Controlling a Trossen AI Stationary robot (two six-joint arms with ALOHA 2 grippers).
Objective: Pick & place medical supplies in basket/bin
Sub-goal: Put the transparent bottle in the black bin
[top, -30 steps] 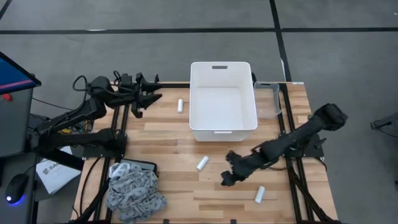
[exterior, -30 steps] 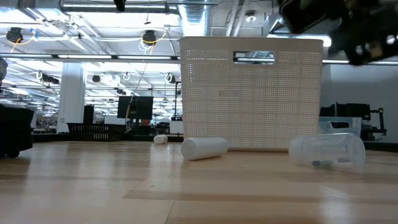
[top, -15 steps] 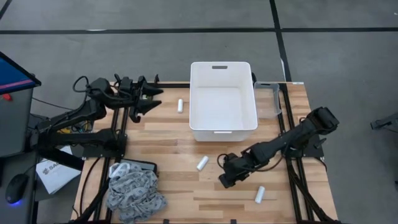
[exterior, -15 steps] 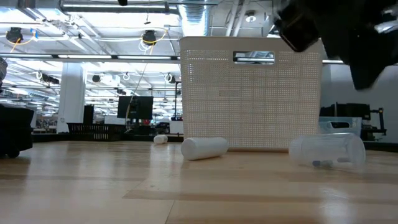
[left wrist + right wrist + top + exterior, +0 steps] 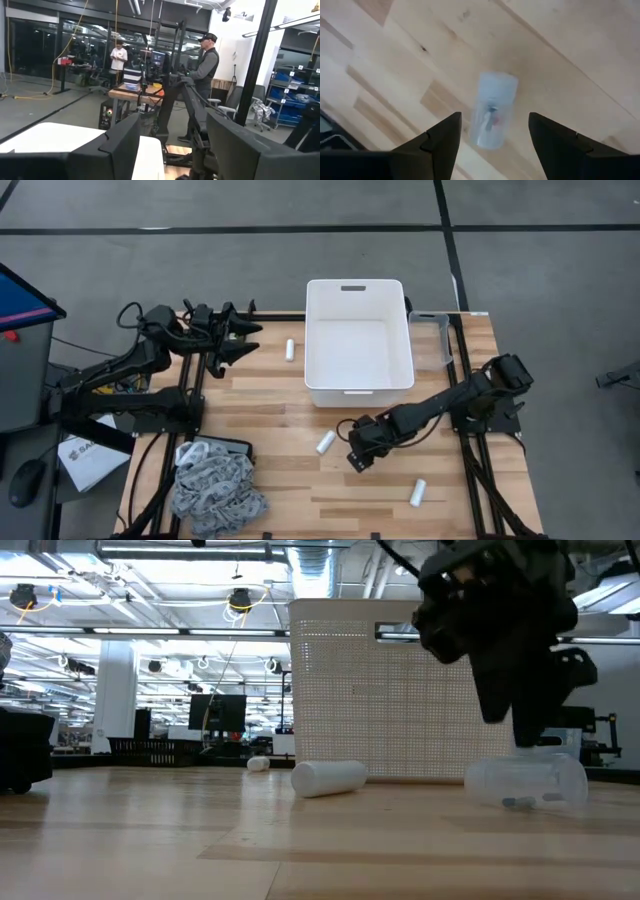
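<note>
Above the wooden counter point(image 5: 270, 395), in front of the white tub point(image 5: 358, 340), the right gripper point(image 5: 358, 460) hangs with its fingers spread wide over a small clear vial point(image 5: 492, 117) lying on its side, holding nothing. A white gauze roll point(image 5: 325, 443) lies just beside it, another point(image 5: 417, 492) nearer the front edge. At the back left corner the left gripper point(image 5: 243, 340) waits, fingers wide and empty, near a third roll point(image 5: 290, 349).

Right hand point(image 5: 358, 459) points down with fingers apart; left hand point(image 5: 243, 338) seemingly parted, held level.
</note>
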